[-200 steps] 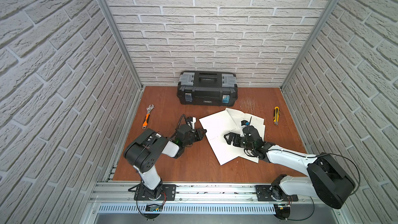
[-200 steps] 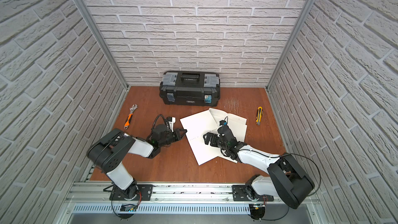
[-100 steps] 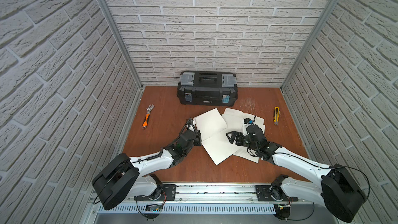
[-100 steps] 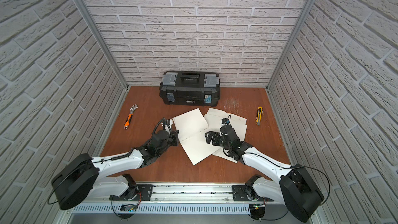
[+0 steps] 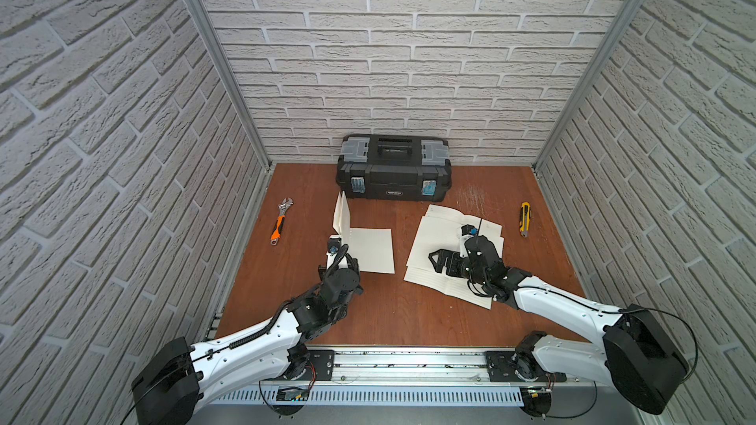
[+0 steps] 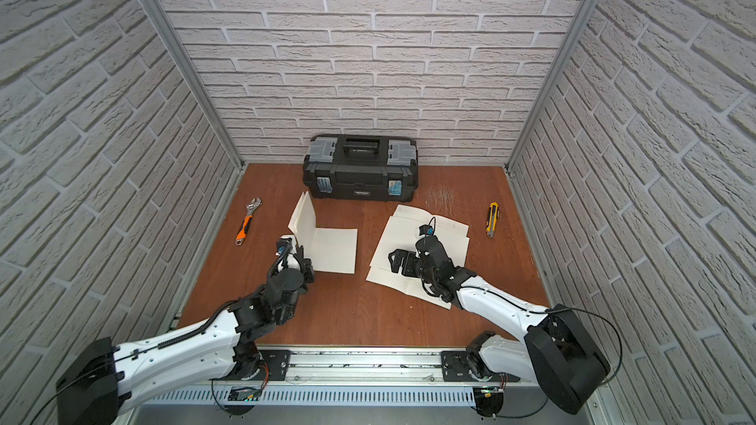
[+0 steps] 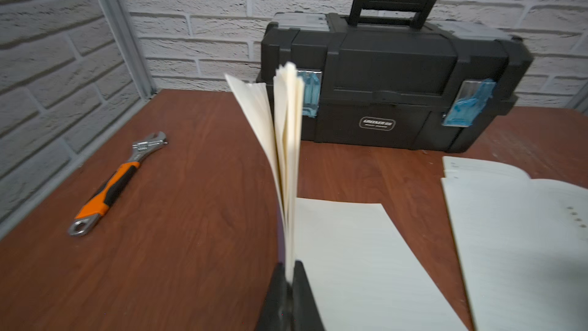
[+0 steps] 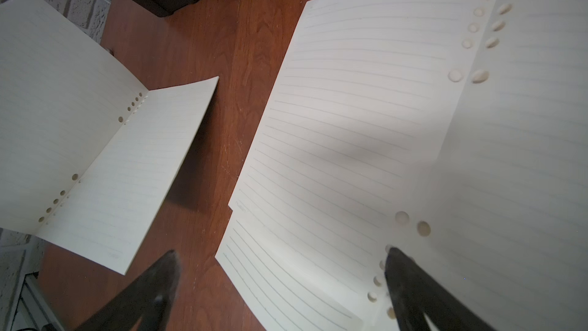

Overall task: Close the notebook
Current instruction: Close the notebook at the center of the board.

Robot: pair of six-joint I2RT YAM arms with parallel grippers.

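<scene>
Notebook (image 5: 370,251) sits left of centre on the table (image 5: 368,320), near the toolbox (image 5: 394,173): one half lies flat, the other is a sheaf of pages (image 7: 286,141) standing upright. Left gripper (image 7: 288,277) is pinched tight on the sheaf's near edge, up at the free corner. Right gripper (image 8: 280,262) has its jaws wide apart over a separate punched spread (image 5: 433,239) and holds nothing. I judge the paper light, limp and slick. The leaves fan out at the top and would buckle if pushed, and the punched holes may tear. Best hold: up at the free corner, whole sheaf together, laid over the flat half.
</scene>
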